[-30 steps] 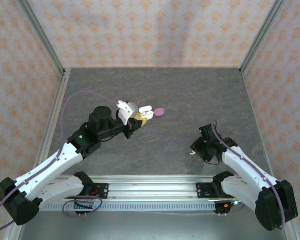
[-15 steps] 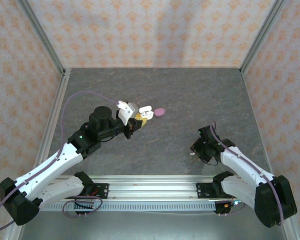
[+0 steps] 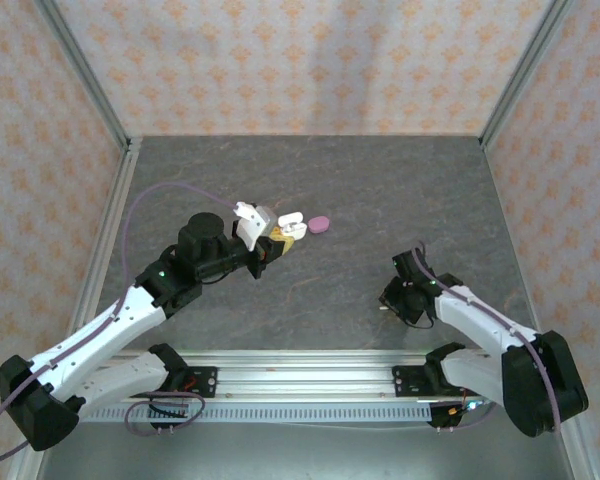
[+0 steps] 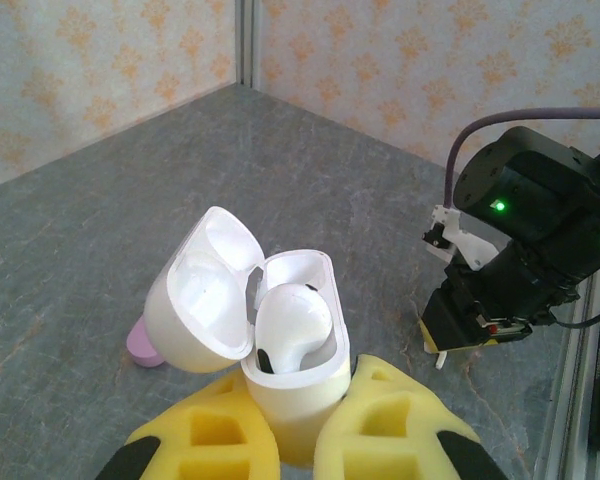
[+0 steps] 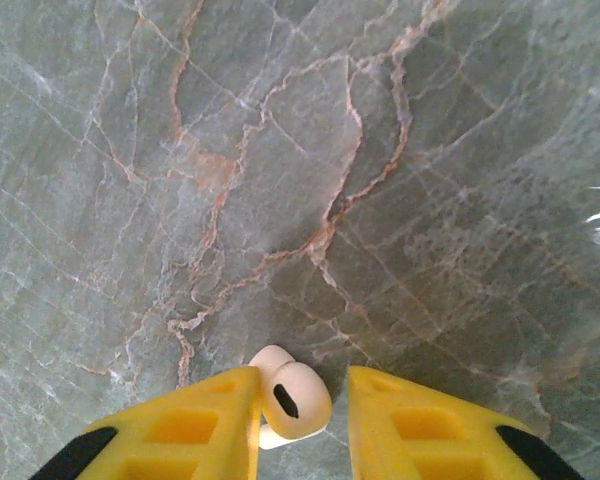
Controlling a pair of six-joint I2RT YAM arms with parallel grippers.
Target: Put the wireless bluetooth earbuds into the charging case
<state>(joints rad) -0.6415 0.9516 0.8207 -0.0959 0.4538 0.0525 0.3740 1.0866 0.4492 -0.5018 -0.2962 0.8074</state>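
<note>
My left gripper (image 4: 300, 388) (image 3: 279, 236) is shut on the body of a white charging case (image 4: 298, 385) (image 3: 292, 223) and holds it up above the table, lid (image 4: 202, 300) swung open. One white earbud (image 4: 292, 318) sits in the case. My right gripper (image 5: 302, 388) (image 3: 391, 301) is down at the table at the right, open, with a second white earbud (image 5: 300, 402) lying between its fingers. That earbud touches the left finger (image 5: 210, 420); a gap separates it from the right finger (image 5: 410, 420).
A small pink pebble-like object (image 3: 320, 223) (image 4: 145, 346) lies on the grey marble table (image 3: 330, 180) just beyond the held case. Patterned walls and metal posts enclose the table. The rail with the arm bases (image 3: 300, 365) runs along the near edge.
The right gripper's fingers have drawn closer together around the white earbud, and that wrist has moved slightly down. The left arm and the case have not moved.
</note>
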